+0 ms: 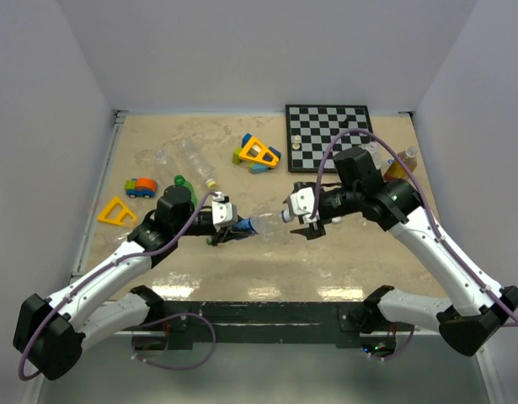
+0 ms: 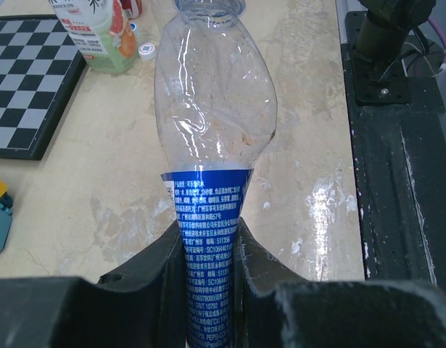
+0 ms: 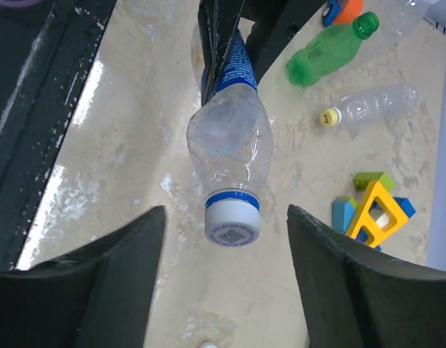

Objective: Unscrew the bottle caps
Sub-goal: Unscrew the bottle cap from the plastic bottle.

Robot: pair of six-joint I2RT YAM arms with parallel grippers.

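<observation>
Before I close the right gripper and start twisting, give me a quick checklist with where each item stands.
1. Left gripper shut on the labelled end of the bottle: ok.
2. Cap on the bottle neck: ok.
3. Right gripper open, one finger on each side of the cap: ok.
4. Cap roughly centred between those fingers: ok.
5. Fingers touching the cap: not ok, gaps on both sides.
6. Cap already loosened: cannot tell.
</observation>
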